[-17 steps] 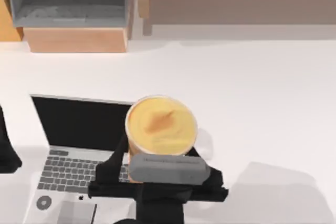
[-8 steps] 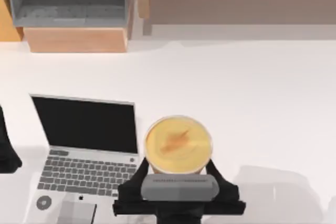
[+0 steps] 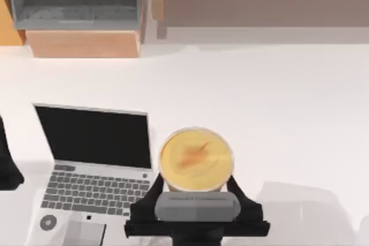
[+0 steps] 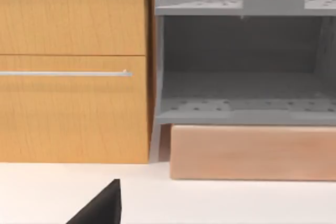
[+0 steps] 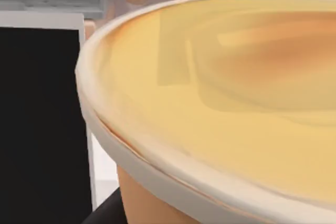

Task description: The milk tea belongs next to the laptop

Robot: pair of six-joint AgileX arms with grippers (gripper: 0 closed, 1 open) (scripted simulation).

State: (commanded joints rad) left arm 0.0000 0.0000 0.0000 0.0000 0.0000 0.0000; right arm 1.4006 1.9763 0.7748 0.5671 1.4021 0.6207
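Nothing has shifted in the last half second: right gripper stays clamped on the cup, lower centre, just right of the laptop; left arm parked at left edge, grip unreadable.

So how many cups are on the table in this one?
1. The milk tea stands just right of the laptop, near the table's front edge, with the right hand around its sides. Nothing suggests another cup hidden.
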